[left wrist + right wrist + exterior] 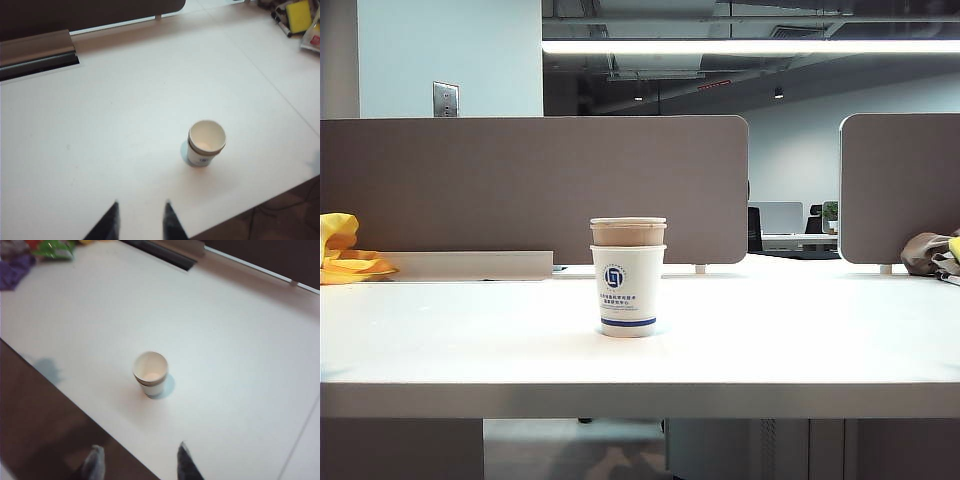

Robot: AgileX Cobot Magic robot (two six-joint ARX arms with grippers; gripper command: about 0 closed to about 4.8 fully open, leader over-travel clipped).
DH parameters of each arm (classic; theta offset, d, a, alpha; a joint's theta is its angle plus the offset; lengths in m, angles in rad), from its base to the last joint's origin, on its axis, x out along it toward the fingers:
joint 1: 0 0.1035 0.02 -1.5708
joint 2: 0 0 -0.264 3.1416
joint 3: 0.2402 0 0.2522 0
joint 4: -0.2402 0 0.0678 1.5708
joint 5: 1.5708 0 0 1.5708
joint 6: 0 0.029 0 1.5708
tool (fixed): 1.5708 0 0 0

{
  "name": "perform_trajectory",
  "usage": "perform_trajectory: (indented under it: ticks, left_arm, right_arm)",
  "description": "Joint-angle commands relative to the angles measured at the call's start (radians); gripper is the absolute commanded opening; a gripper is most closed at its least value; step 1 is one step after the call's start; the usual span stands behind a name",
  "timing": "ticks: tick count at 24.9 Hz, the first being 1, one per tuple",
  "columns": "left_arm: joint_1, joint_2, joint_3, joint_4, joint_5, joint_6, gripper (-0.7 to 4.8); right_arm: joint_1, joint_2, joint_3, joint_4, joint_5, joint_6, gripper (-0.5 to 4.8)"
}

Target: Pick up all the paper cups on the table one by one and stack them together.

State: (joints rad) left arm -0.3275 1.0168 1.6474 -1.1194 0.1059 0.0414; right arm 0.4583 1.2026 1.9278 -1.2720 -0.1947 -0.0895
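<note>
Stack of paper cups (pixel 628 277) stands upright near the middle of the white tabletop (pixel 800 330), toward its front edge. Outer cup white with blue logo and blue band; brown cup nested inside it, its rim showing above, with a further pale rim on top. Looks like three cups nested, though the count inside cannot be confirmed. No loose cup seen anywhere on the tabletop in any view.

Left end effector (pixel 141 220): fingers mostly closed, nothing between them, hanging above the tabletop well apart from the stack (pixel 205 143). Right end effector (pixel 137 464): fingers partly open, empty, above the front edge, also well clear of the stack (pixel 150 373). Neither arm shows in the exterior view.

Judgement: stacking appears done; only parking the arms looks left.
</note>
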Motion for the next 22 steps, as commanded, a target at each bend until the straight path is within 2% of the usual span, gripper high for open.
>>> perform_trajectory:
  ticks: [1,4,6,8,10,14,19,22]
  left_arm:
    - [-0.001,-0.05,-0.061,0.068,0.0,0.015,1.13]
    - [-0.001,-0.119,-0.172,0.277,-0.003,0.011,1.13]
    - [-0.001,-0.134,-0.214,0.385,-0.04,0.016,1.13]
    - [-0.001,-0.134,-0.275,0.48,-0.065,0.039,1.13]
    - [-0.001,-0.135,-0.349,0.553,-0.064,0.024,1.13]
    - [-0.001,-0.189,-0.467,0.567,-0.066,0.023,1.13]
    - [-0.001,-0.345,-0.538,0.62,-0.241,0.026,1.13]
    - [-0.001,-0.433,-0.59,0.633,-0.244,0.031,1.13]
  right_arm:
    - [0.0,-0.063,-0.131,0.071,0.021,-0.05,1.89]
    - [-0.001,-0.145,-0.328,0.328,0.021,-0.05,1.89]
    - [-0.002,-0.162,-0.407,0.461,0.044,-0.07,1.89]
    - [-0.003,-0.16,-0.486,0.547,0.109,-0.126,1.89]
    - [-0.005,-0.164,-0.586,0.631,0.114,-0.124,1.89]
    - [-0.005,-0.218,-0.747,0.717,0.059,-0.125,1.89]
    - [-0.006,-0.366,-0.877,0.804,0.063,-0.129,1.89]
    - [-0.006,-0.451,-0.978,0.845,0.066,-0.104,1.89]
